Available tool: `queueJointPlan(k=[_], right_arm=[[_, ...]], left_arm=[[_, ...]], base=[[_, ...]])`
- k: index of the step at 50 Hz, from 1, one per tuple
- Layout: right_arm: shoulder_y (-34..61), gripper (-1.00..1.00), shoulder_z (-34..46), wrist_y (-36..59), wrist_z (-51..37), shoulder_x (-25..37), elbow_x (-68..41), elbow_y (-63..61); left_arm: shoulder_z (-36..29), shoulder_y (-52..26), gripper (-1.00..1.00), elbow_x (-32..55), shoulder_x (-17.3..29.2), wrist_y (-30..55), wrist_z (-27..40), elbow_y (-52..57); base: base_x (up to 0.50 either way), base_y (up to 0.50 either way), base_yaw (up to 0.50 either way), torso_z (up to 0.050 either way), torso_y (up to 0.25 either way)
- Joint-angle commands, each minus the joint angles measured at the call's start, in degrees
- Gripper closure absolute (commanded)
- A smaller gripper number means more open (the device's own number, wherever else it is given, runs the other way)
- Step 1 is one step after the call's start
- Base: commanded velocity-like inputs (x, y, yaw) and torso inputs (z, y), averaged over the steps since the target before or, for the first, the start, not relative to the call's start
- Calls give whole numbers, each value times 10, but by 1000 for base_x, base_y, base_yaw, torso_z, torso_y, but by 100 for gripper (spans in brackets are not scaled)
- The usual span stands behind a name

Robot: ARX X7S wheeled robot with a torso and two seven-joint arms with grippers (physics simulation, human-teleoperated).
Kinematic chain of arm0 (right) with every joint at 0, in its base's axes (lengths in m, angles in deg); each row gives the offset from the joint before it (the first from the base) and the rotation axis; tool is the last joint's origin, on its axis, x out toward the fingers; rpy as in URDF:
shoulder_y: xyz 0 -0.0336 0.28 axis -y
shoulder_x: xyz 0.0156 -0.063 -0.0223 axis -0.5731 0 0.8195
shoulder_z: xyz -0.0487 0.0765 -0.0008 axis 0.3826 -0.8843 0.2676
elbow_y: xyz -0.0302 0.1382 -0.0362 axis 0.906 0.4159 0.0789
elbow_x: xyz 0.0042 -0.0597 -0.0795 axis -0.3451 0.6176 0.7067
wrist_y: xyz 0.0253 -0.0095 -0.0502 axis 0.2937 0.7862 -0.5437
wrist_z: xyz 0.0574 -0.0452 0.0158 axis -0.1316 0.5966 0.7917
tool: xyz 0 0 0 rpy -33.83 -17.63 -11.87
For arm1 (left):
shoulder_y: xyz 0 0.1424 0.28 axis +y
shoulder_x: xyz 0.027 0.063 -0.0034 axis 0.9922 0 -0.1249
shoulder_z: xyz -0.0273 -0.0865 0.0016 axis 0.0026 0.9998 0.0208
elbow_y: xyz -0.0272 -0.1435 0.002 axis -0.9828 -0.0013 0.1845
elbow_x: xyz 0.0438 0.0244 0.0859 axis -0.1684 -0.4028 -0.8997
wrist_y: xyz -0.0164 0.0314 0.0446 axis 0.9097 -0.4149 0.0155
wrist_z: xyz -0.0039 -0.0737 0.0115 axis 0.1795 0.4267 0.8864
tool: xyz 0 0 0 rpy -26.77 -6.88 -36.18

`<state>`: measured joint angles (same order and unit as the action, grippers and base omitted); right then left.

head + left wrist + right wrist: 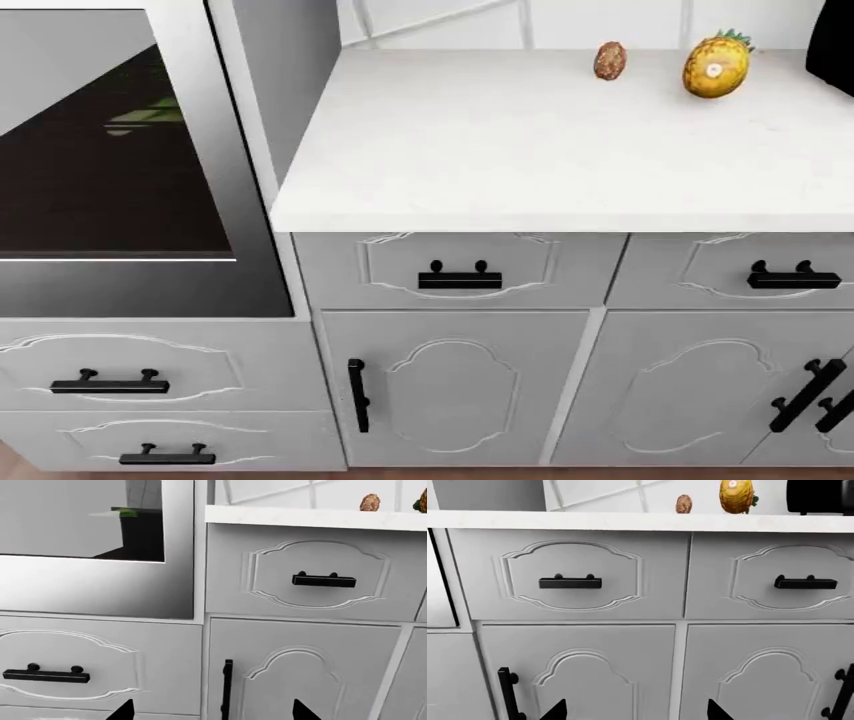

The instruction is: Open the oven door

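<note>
Both pairs of jaws show only two dark tips each, spread wide and empty, facing grey cabinet fronts. One oven door [114, 160] stands shut, up and aside of the left jaws; four drawers' bar handles count in the head view. One pineapple [715, 66] and one brown fruit [610, 60] sit on the counter [534, 140]; no writing reads.

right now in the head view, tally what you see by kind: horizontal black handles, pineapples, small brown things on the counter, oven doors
horizontal black handles: 4
pineapple: 1
small brown object: 1
oven door: 1
total: 7
</note>
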<state>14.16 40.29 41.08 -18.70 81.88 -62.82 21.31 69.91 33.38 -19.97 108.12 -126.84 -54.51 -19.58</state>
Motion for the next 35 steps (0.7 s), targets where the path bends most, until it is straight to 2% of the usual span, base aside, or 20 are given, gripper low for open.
queueJointPlan(k=[1,5,35], right_arm=[[-32,-100,142,-90,-208,140,7,14],[-20,-100,170,-103,-184,156,-23,18],[-7,-100,191,-116,-209,169,-20,23]], left_arm=[[-64,28,-100,14,60,-56,75,-11],[-68,27,-100,14,64,-56,80,-9],[-92,17,-100,6,83,-47,112,-6]], base=[[0,0,0,0,0],[47,0,0,0,0],[500,-3,0,0,0]])
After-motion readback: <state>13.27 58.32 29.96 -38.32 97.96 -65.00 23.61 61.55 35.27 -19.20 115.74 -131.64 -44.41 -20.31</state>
